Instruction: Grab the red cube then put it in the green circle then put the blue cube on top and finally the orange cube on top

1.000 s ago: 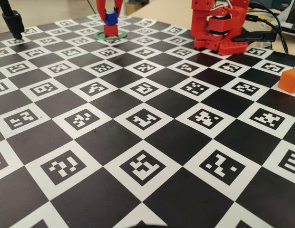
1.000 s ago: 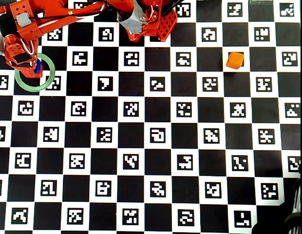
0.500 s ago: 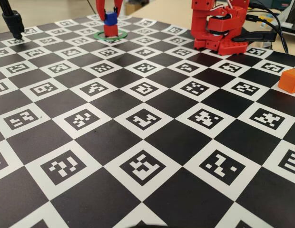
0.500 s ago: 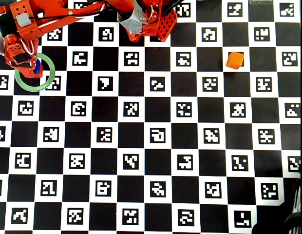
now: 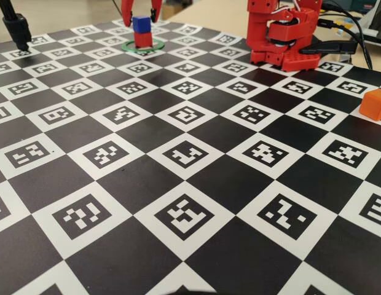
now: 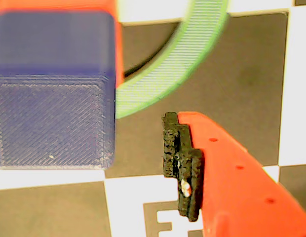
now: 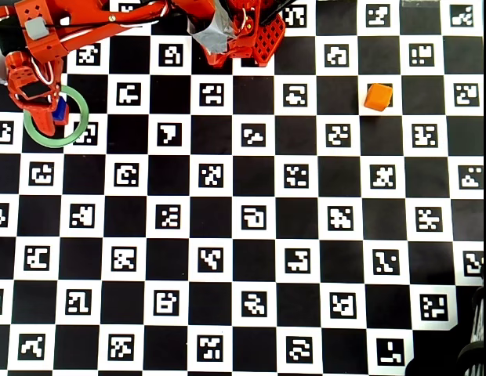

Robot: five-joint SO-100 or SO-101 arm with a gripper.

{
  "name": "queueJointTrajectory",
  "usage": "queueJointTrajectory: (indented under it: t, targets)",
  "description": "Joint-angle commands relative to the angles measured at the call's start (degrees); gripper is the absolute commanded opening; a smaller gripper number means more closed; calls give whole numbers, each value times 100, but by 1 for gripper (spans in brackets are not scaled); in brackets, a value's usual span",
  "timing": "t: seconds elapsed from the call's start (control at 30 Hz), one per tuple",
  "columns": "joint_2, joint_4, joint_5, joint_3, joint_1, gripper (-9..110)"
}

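— Where is the small deep-blue cube (image 5: 141, 24)?
— It sits on the small matte red cube (image 5: 143, 39), inside the thin flat green ring (image 5: 155, 45), far back on the left of the checkered table (image 5: 196, 184) in the fixed view.
— Is the red hand (image 5: 141, 8) holding it?
— No. The fingers are spread, one on each side above the blue cube, not touching.
— What comes next?
— I think the hand must go get the small bright-orange cube (image 7: 378, 96), well apart on the right in the overhead view, and put it on top.
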Motion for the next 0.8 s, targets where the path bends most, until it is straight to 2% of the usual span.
queueJointTrajectory:
  t: [0.0, 0.4, 0.77]
  targets:
    - [404, 132, -26, -545, 70, 38]
    - [1081, 976, 431, -1046, -141, 37]
    - [2619, 1784, 2417, -475, -1819, 37]
